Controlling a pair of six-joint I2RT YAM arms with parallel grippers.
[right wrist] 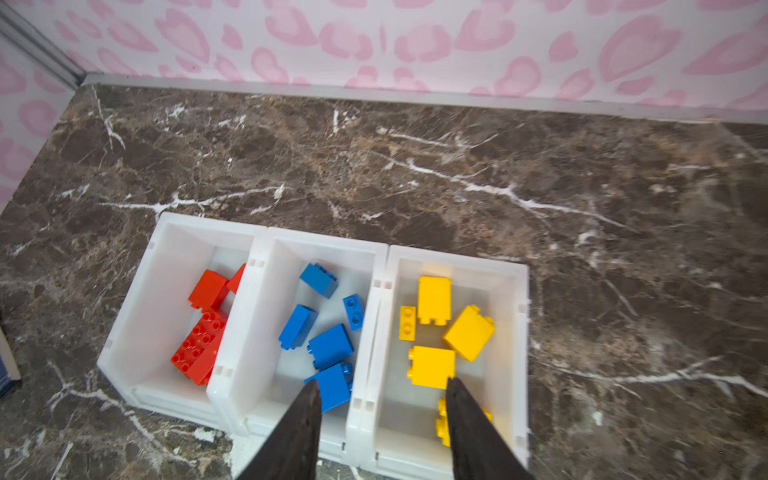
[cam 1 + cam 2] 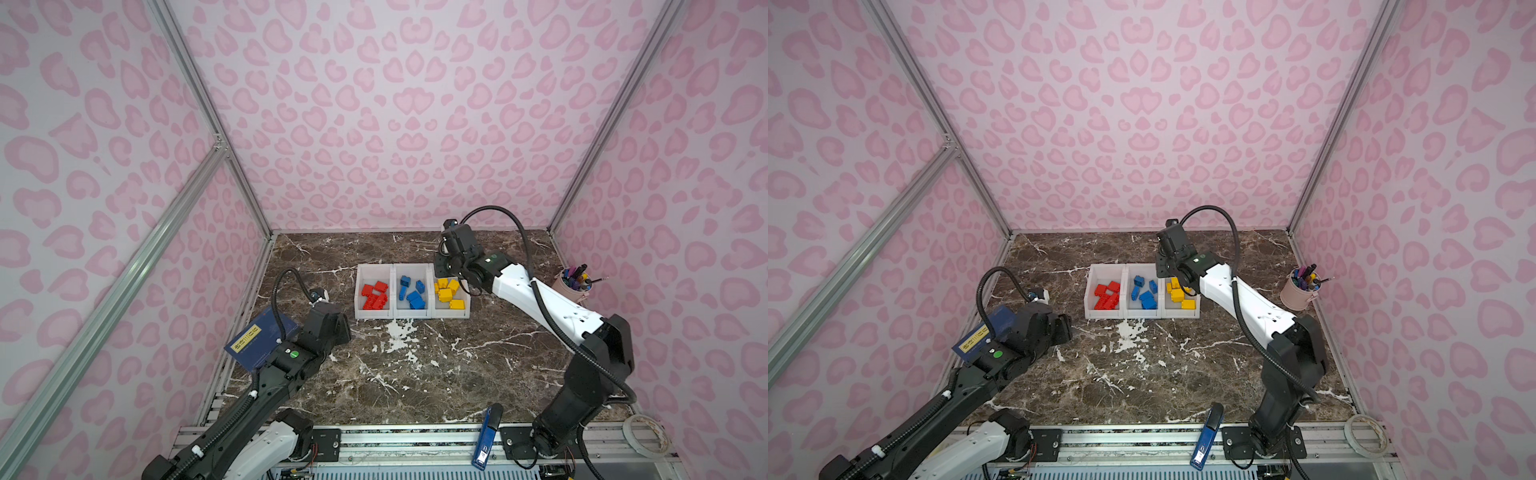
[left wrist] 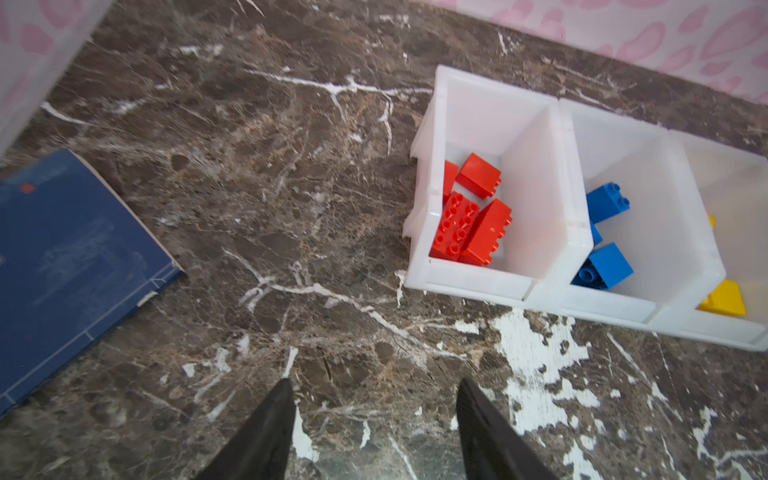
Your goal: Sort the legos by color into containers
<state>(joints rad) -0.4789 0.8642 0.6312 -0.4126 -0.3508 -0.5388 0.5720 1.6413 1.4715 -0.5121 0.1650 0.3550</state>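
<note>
Three joined white containers (image 2: 411, 314) stand in a row at mid-table. The left one holds the red legos (image 2: 375, 296), the middle one the blue legos (image 2: 412, 293), the right one the yellow legos (image 2: 448, 291); both top views show this. My left gripper (image 3: 374, 382) hovers over bare marble to the left of the bins and nearer the front, open and empty. My right gripper (image 1: 382, 381) hangs above the wall between the blue legos (image 1: 330, 345) and the yellow legos (image 1: 432, 365), open with nothing between its fingers.
A blue book (image 2: 262, 338) lies at the left edge, partly under the left arm. A pink pen cup (image 2: 571, 284) stands at the right wall. A blue stapler (image 2: 488, 436) and a tape roll (image 2: 644, 432) lie on the front rail.
</note>
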